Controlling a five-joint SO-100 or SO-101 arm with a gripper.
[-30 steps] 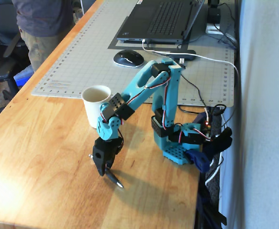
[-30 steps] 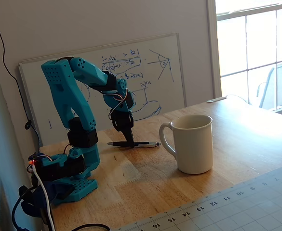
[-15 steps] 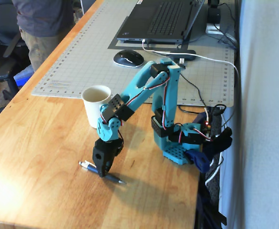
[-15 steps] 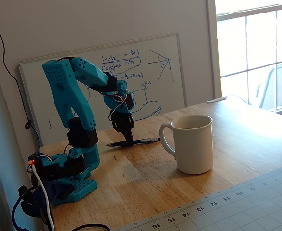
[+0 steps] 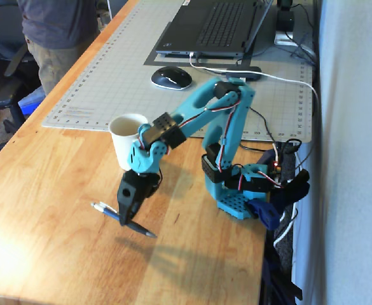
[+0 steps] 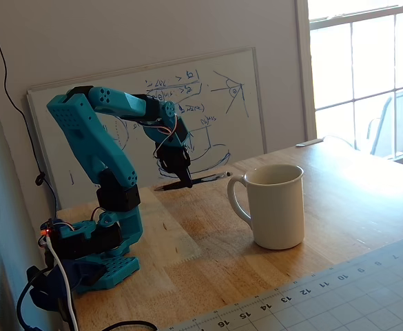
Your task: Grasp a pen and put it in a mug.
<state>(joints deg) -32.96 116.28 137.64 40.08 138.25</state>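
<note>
The dark blue pen [image 5: 142,229] lies level, low over the wooden table, to the front left of the arm's base. My gripper [image 5: 124,220] points down at a slant and its black jaws are closed around the pen's middle. The pen does not touch the table. In the other fixed view the pen [image 6: 204,179] sticks out sideways from the gripper [image 6: 182,182]. The cream-white mug [image 5: 127,136] stands upright just behind the gripper, at the edge of the cutting mat. It also shows in the other fixed view [image 6: 277,207], empty, with its handle toward the arm.
A grey cutting mat [image 5: 109,76] covers the far table, with a black mouse [image 5: 171,77] and a laptop [image 5: 217,25] on it. A person [image 5: 52,32] stands at the far left edge. A whiteboard [image 6: 222,103] leans on the wall behind the arm. Cables hang by the arm's base [image 5: 236,200].
</note>
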